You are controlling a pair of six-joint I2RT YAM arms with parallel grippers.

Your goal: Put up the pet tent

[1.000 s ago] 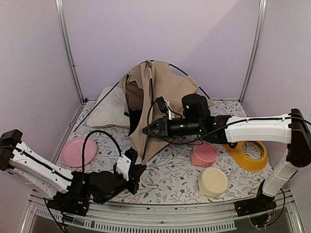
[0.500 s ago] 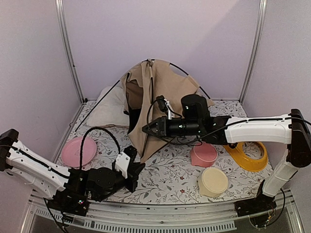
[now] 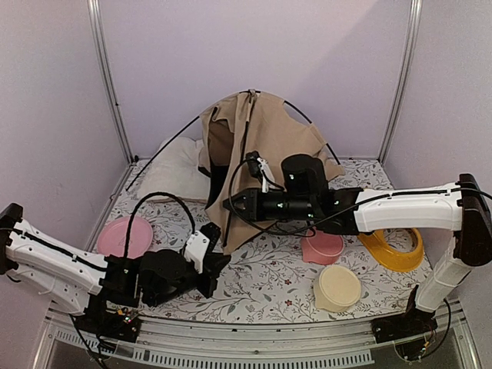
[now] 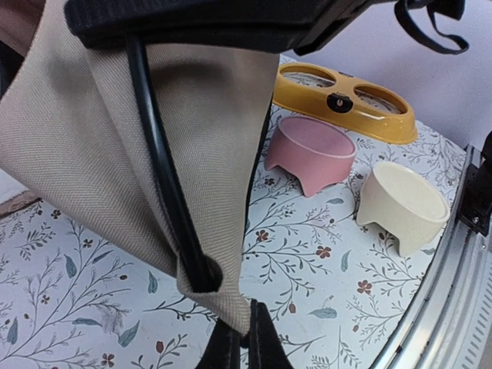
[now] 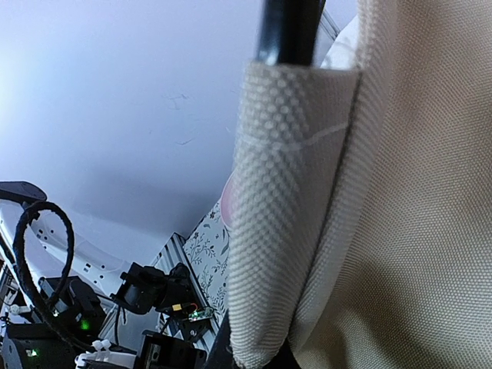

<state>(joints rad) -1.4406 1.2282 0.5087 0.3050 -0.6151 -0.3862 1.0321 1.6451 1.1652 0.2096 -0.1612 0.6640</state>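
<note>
Working across from the left: a pink plate (image 3: 123, 240) lies near the left wall, with the cushion (image 3: 175, 173) behind it at the back; my left gripper (image 4: 242, 346) sits low just right of the plate, its fingers drawn together on the bottom corner of the tent (image 3: 269, 138), right where the pole (image 4: 165, 177) ends in its fabric pocket; the tent stands at the back middle of the table (image 3: 261, 265), half raised, leaning, slack down its front; my right gripper (image 3: 233, 203) reaches in from the right and looks clamped on the sleeve and pole partway up that front edge, though its own camera is so full of cloth that I judge this from the other views. The step, as I read it, is seating and spreading this front leg; to do it well I would pin the corner low with the left, so the pole tip cannot slip from its pocket, and guide the pole outward and down with the right in a slow arc, watching that the fabric tightens evenly and the pole bows without kinking; I would let go only once the corner rests flat. Counting: one tent, two poles I can trace, one cushion, one plate, two bowls, a pink bowl (image 3: 323, 246) and a cream bowl (image 3: 338, 286), one yellow feeder (image 3: 392, 247) far right, two grippers.
</note>
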